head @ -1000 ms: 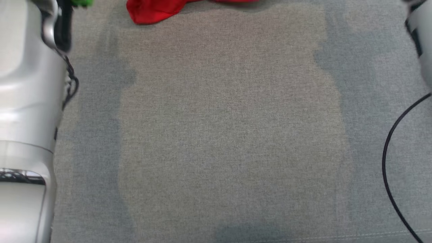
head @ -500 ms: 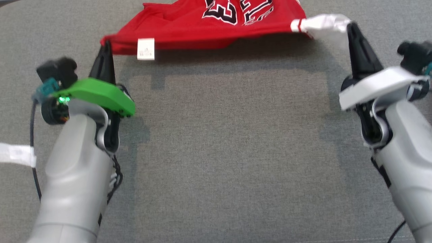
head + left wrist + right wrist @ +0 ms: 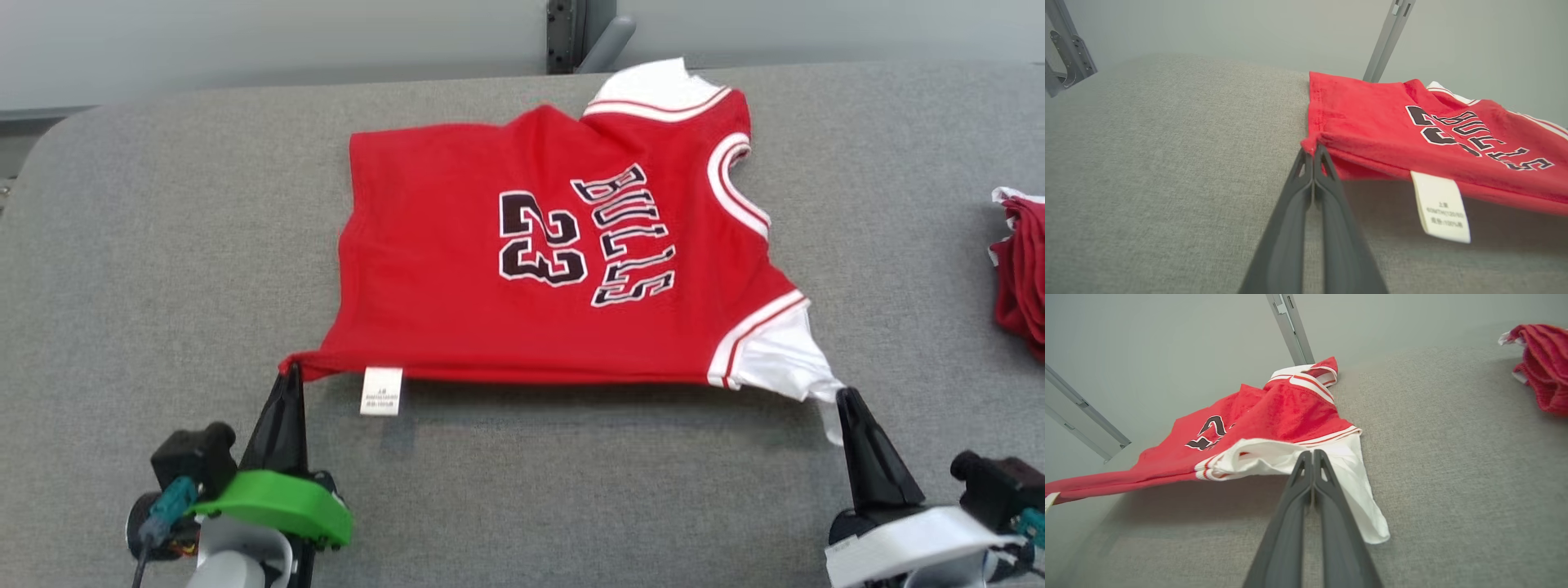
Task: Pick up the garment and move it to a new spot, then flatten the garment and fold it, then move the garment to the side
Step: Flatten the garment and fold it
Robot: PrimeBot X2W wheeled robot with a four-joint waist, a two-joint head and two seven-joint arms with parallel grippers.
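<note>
On the grey cloth surface [image 3: 147, 245], the red jersey [image 3: 490, 278] lies spread, number up, its near edge lifted. My left gripper [image 3: 291, 371], clenched, pinches its hem corner beside the white label [image 3: 382, 390]; my right gripper [image 3: 847, 396], likewise clenched, pinches the white sleeve [image 3: 775, 359]. At far right, well apart, lies another red bundle [image 3: 1020, 269].
</note>
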